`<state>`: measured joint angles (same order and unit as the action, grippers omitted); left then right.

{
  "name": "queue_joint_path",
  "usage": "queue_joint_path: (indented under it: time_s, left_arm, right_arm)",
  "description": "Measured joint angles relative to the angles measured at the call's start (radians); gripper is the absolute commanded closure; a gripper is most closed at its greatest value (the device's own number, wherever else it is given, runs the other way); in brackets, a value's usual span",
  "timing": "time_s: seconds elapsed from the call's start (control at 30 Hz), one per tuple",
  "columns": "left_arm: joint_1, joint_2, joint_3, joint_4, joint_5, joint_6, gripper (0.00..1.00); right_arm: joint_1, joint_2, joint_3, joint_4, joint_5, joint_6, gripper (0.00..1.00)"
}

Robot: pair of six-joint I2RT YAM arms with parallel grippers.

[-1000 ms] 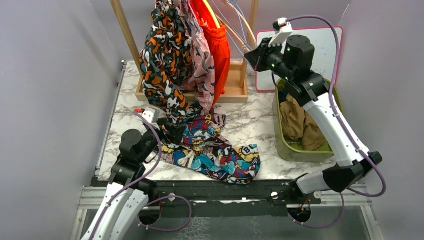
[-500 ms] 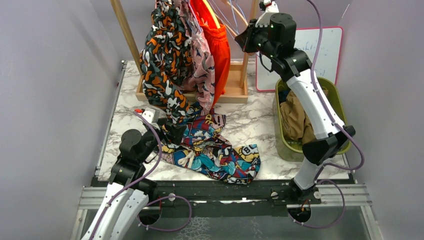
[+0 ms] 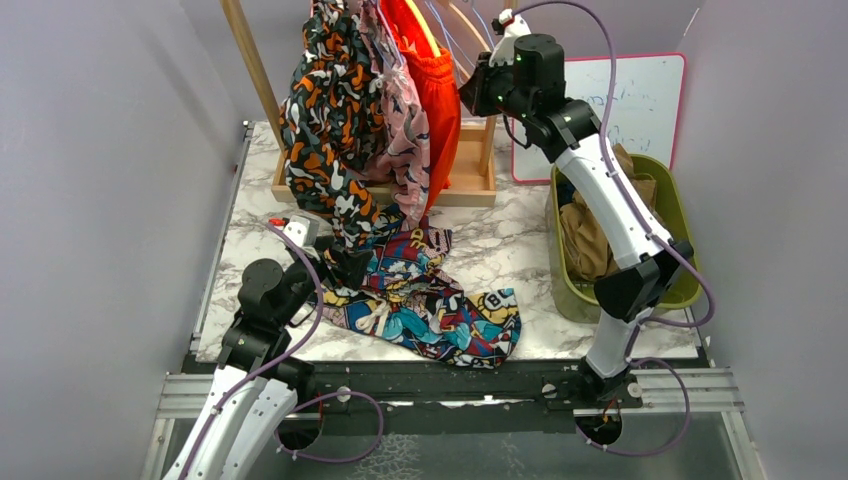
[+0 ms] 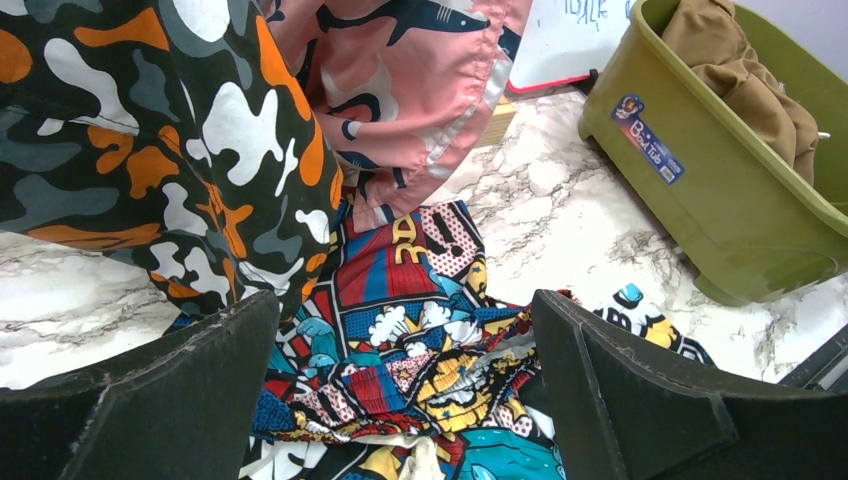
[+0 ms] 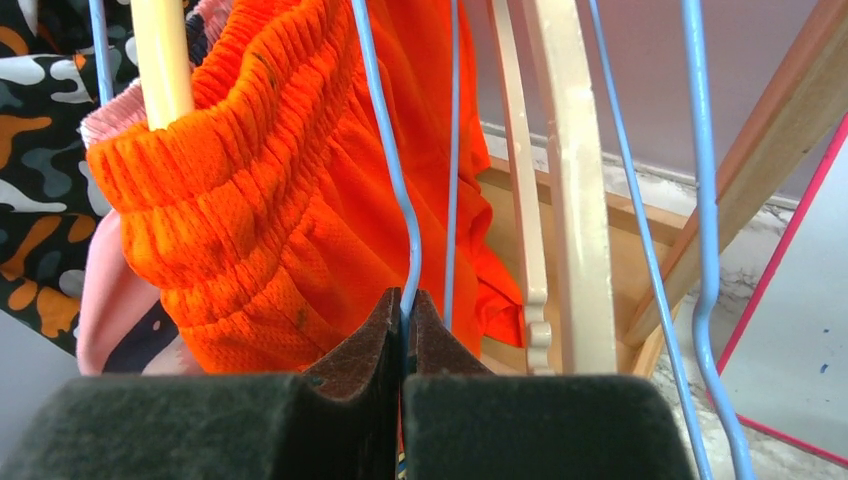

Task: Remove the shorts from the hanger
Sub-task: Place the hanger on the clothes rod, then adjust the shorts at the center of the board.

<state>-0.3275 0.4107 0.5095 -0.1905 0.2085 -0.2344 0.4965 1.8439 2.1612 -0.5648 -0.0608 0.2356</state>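
Orange shorts (image 5: 250,200) hung on the wooden rack (image 3: 470,185), right gripper (image 5: 403,300) clenched just beside them.

Right fingers pressed flat together high at the rack's right side, tips against a blue wire hanger (image 5: 385,150) next to the orange waistband; the wire is caught between them. Orange waistband gathered over a cream hanger (image 5: 165,60). Further left along the rack, pink print shorts (image 3: 405,130) and black-orange-white blotch shorts (image 3: 325,120), both hanging down towards the rack's base. In front of the rack, on the marble table (image 3: 500,250), multicolour print shorts (image 3: 430,300) lying crumpled, with the left gripper (image 4: 405,310) well above them, jaws spread wide and grasping nothing. Right of the rack, a green tub (image 3: 560,280) with tan shorts (image 3: 595,245) heaped inside.
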Motion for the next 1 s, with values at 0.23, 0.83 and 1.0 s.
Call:
queue_joint_path:
  time_s: [0.23,0.83,1.0]
  left_arm:
    - [0.000,0.000,0.000,0.000,0.000,0.000,0.01]
    - [0.000,-0.009,0.000,0.000,0.000,0.001,0.01]
    - [0.000,-0.010,0.000,0.000,-0.008,0.003,0.01]
  right_arm:
    - [0.002,-0.075,-0.138,0.046,-0.002,-0.002,0.61]
    - [0.000,-0.764,-1.049,0.425,-0.227,0.013,0.30]
    - [0.016,-0.848,-1.345,0.544,-0.449,-0.008,0.23]
